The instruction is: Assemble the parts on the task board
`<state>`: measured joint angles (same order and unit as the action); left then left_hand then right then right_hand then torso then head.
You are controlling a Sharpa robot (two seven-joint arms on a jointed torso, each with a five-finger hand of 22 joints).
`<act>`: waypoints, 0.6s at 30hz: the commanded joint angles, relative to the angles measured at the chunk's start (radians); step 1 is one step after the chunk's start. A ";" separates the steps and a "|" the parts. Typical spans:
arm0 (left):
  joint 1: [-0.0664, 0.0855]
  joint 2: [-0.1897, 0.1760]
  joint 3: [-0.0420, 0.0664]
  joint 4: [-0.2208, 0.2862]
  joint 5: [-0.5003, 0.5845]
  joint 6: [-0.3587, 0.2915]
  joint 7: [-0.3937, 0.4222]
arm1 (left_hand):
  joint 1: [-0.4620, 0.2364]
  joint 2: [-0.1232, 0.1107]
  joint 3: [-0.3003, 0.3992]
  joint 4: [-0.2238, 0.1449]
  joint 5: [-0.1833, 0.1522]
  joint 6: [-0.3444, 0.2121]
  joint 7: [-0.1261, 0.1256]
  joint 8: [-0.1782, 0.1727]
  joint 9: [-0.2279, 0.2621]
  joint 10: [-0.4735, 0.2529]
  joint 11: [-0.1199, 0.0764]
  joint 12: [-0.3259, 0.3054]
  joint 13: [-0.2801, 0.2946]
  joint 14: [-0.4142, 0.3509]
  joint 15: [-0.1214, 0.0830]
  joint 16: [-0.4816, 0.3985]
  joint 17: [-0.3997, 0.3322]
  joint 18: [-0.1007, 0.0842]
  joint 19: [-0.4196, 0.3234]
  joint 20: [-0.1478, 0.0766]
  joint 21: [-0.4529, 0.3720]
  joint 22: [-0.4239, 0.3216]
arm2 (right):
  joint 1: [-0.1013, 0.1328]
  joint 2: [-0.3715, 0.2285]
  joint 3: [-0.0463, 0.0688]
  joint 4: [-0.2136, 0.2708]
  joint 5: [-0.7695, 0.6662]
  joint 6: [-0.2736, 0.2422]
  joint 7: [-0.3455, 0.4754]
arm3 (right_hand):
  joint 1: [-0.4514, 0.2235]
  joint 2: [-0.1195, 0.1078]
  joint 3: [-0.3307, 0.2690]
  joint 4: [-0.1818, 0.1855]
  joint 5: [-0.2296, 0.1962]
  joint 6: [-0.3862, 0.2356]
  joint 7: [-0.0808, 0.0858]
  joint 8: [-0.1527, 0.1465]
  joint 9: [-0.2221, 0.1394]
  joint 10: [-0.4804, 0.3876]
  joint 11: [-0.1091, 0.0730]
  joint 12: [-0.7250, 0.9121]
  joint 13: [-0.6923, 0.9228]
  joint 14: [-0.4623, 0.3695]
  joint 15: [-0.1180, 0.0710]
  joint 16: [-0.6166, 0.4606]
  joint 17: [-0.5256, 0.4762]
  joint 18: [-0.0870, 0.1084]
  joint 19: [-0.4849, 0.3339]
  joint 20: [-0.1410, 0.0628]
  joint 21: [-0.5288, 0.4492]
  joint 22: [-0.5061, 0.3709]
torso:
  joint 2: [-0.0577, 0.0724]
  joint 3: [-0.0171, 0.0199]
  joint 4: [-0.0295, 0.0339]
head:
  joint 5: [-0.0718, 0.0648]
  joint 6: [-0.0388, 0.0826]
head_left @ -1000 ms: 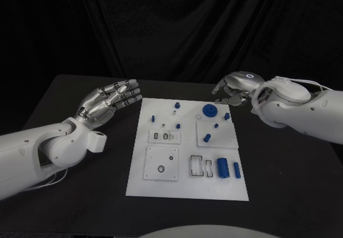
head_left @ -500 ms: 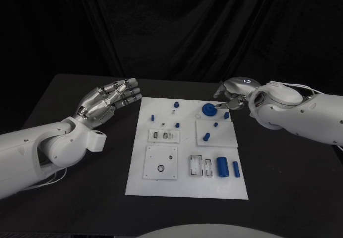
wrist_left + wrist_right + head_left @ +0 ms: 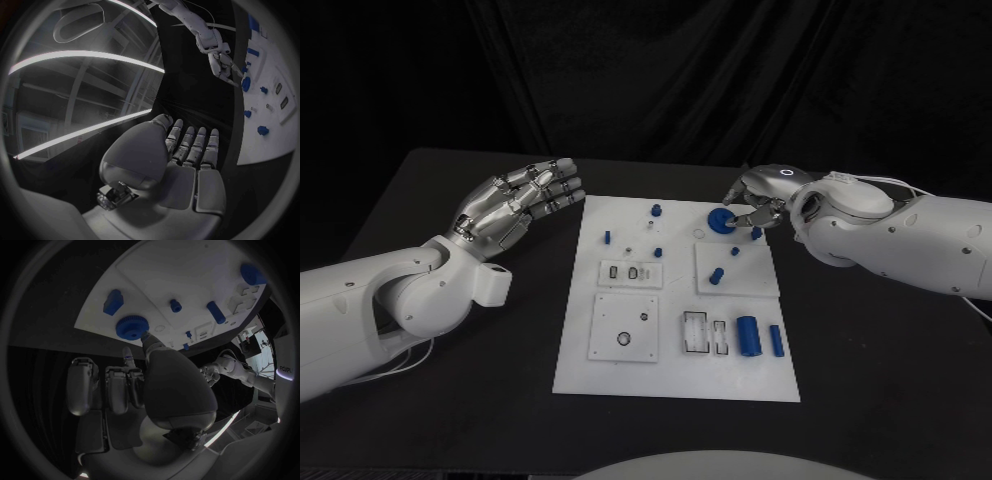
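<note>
The white task board lies in the middle of the black table. A blue round gear sits near its far right corner, also in the right wrist view. My right hand hovers right beside it, thumb and a fingertip at the gear's rim; I cannot tell whether they grip it. Small blue pegs stand on the board, and a blue cylinder and bar lie near its front right. My left hand is raised off the board's far left corner, fingers spread, holding nothing.
Recessed slots and a square plate with a ring sit on the board's near half. Bare black table surrounds the board. A dark curtain hangs behind the table.
My right hand has moved left and down from beyond the board's far right corner to the blue gear. The gear, the other parts and my left hand have stayed put.
</note>
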<state>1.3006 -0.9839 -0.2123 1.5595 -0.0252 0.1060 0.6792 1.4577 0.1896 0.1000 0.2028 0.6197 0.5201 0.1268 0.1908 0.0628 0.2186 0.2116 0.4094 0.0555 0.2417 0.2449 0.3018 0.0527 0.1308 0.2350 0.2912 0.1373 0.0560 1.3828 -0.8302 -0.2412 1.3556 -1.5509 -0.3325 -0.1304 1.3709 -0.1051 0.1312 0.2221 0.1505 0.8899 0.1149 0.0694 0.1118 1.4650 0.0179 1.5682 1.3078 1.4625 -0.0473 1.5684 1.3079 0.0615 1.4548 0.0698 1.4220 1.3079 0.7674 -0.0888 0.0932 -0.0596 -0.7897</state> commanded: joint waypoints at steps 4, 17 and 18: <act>-0.001 0.000 0.001 -0.001 -0.003 0.019 0.102 | -0.011 0.002 0.003 0.000 0.004 -0.002 0.005 0.002 0.000 -0.001 0.005 0.005 0.001 0.002 0.003 0.006 0.001 -0.014 0.006 0.002 0.004 -0.001 | -0.009 0.007 0.001 -0.009 -0.001 -0.001 -0.008 | 0.005 0.006 -0.004 -0.002 0.003 0.018 -0.001 0.010 0.000 0.106 0.005 0.003 0.263 0.108 0.008 0.002 0.263 -0.015 0.008 0.000 0.005 0.125 | 0.000 0.0003 -0.0010 | -0.001 -0.004; -0.001 -0.006 0.001 -0.001 -0.003 0.022 0.094 | -0.012 0.001 0.007 0.000 0.003 -0.003 0.006 0.002 0.000 0.000 0.005 0.006 0.001 0.004 0.006 0.009 0.001 -0.017 0.007 0.002 0.005 -0.001 | -0.020 0.022 0.001 -0.025 -0.001 0.008 -0.012 | 0.065 0.010 0.034 -0.063 0.233 -0.053 -0.013 -0.005 -0.010 0.106 -0.005 0.003 0.263 0.108 0.000 0.002 0.263 -0.010 -0.007 -0.004 -0.007 0.124 | 0.000 0.0011 -0.0028 | 0.000 -0.006; -0.001 -0.007 0.001 -0.001 -0.003 0.022 0.093 | -0.013 0.000 0.008 0.000 0.003 -0.002 0.006 0.002 0.000 0.000 0.005 0.006 0.001 0.003 0.006 0.008 0.001 -0.017 0.007 0.002 0.005 -0.001 | -0.020 0.024 0.001 -0.026 -0.001 0.010 -0.013 | 0.065 0.010 0.034 -0.063 0.233 -0.053 -0.013 -0.005 -0.010 0.106 -0.005 0.003 0.263 0.108 0.000 0.002 0.263 -0.010 -0.007 -0.004 -0.007 0.124 | 0.000 0.0011 -0.0028 | 0.000 -0.006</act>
<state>1.3006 -0.9911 -0.2121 1.5576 -0.0253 0.1126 0.6792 1.4578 0.1897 0.0999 0.2028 0.6197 0.5201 0.1268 0.1908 0.0627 0.2186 0.2115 0.4094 0.0554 0.2416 0.2449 0.3058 0.0525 0.1309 0.2350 0.2912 0.1372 0.0560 1.3654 -0.8069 -0.2410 1.3306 -1.5504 -0.3291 -0.1304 1.4266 -0.0945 0.1671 0.1640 0.3796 0.8412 0.1022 0.0686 0.1026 1.4650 0.0179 1.5681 1.3075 1.4660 -0.0437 1.5684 1.3078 0.0618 1.4510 0.0660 1.4189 1.3077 0.7672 -0.0875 0.0913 -0.0592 -0.7952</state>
